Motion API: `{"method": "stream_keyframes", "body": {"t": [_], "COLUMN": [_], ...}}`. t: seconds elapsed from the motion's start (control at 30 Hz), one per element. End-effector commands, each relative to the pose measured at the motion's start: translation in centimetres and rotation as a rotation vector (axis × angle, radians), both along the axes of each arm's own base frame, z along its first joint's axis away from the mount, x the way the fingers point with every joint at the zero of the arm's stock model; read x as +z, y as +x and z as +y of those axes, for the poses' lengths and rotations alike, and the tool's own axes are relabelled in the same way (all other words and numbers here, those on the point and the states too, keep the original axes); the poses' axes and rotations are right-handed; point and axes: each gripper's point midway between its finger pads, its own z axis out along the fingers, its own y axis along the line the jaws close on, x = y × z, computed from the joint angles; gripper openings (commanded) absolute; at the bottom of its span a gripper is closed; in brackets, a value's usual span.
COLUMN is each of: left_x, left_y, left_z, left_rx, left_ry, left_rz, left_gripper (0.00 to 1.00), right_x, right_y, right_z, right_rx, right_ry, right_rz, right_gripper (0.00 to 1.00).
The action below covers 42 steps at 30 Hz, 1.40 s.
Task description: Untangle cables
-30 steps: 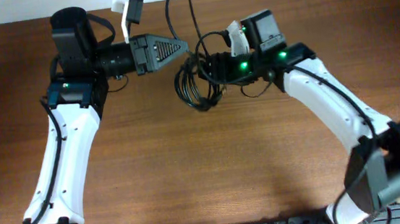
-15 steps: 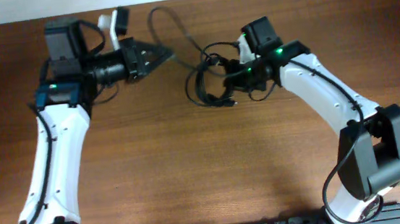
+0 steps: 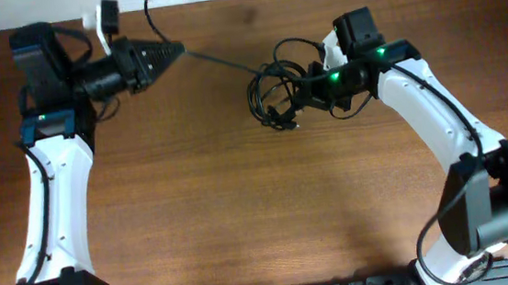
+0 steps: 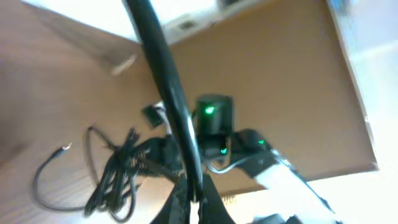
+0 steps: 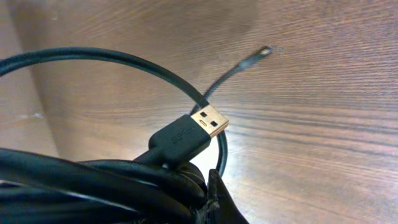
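- The cables (image 3: 271,93) sit as a dark knot of loops on the far half of the table (image 3: 241,208), right of centre.
- The right gripper (image 3: 309,87) is clamped on that knot, and a gold-tipped USB plug (image 5: 199,127) pokes out beside its finger (image 5: 217,199).
- One strand (image 3: 219,64) runs taut leftward to the left gripper (image 3: 174,50), pinched tight there, well apart from the knot.

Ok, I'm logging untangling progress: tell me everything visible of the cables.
The cables are thin, black, rubbery-looking cords, mostly a knotted bundle of loops over the wooden table. One strand runs taut from it to the left gripper, which pinches it, then curls beyond the table's far edge. The right gripper clamps the bundle, where a USB plug with a gold-coloured tip sticks out.
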Motion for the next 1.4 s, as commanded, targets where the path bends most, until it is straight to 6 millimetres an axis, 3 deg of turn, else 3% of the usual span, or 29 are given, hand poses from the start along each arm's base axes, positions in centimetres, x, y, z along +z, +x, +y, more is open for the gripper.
{"method": "stream_keyframes", "body": {"t": [0.0, 0.1, 0.2, 0.3, 0.47, 0.57, 0.73, 0.8, 0.87, 0.97, 1.0, 1.17, 1.27, 1.37], "left_x": [7.6, 12.6, 14.5, 14.0, 13.3, 13.3, 13.1, 12.5, 11.3, 8.8, 7.6, 1.0, -3.6, -7.5], "left_y": [-2.1, -3.0, -3.9, -3.9, -3.7, -3.7, -3.7, -3.3, -2.5, -1.1, -0.5, 1.7, 2.1, 1.6], "left_z": [1.7, 2.3, 3.4, 3.6, 3.6, 3.6, 3.5, 3.6, 3.6, 3.1, 2.7, 0.9, 0.1, 0.1], "left_rx": [-0.038, 0.000, 0.027, 0.020, 0.014, 0.010, 0.008, 0.009, 0.015, 0.038, 0.057, 0.194, 0.270, 0.324], "left_ry": [-0.115, -0.172, -0.196, -0.180, -0.181, -0.178, -0.143, -0.133, -0.124, -0.111, -0.099, 0.062, 0.274, 0.469], "left_rz": [0.001, -0.148, -0.227, -0.201, -0.145, -0.145, -0.217, -0.200, -0.160, -0.091, -0.067, 0.020, 0.029, 0.086], "left_gripper": [0.00, 0.00, 0.00, 0.00, 0.00, 0.00, 0.00, 0.00, 0.00, 0.00, 0.00, 0.01, 0.25, 0.66], "right_x": [-4.8, -5.5, -6.1, -6.0, -4.6, -3.5, -0.2, 2.0, 5.1, 7.4, 7.7, 6.7, 5.9, 4.5], "right_y": [0.0, -0.7, -1.7, -1.7, -1.0, -1.0, -0.6, -0.3, 0.1, 0.5, 0.6, 1.0, 1.2, 0.9], "right_z": [-7.7, -9.6, -12.2, -11.4, -6.0, -4.4, -3.6, -3.9, -4.1, -4.1, -4.1, -5.6, -7.3, -8.7], "right_rx": [-0.220, -0.255, -0.385, -0.372, -0.113, -0.063, 0.012, 0.029, 0.070, 0.132, 0.142, 0.112, 0.081, 0.065], "right_ry": [-0.273, -0.383, -0.505, -0.457, -0.194, -0.099, -0.062, -0.084, -0.116, -0.133, -0.136, -0.233, -0.334, -0.413], "right_rz": [0.117, 0.137, 0.195, 0.204, 0.122, 0.107, 0.039, 0.000, -0.061, -0.138, -0.151, -0.141, -0.133, -0.100], "right_gripper": [0.04, 0.04, 0.04, 0.04, 0.12, 0.19, 0.38, 0.51, 0.67, 0.84, 0.90, 0.98, 0.98, 0.98]}}
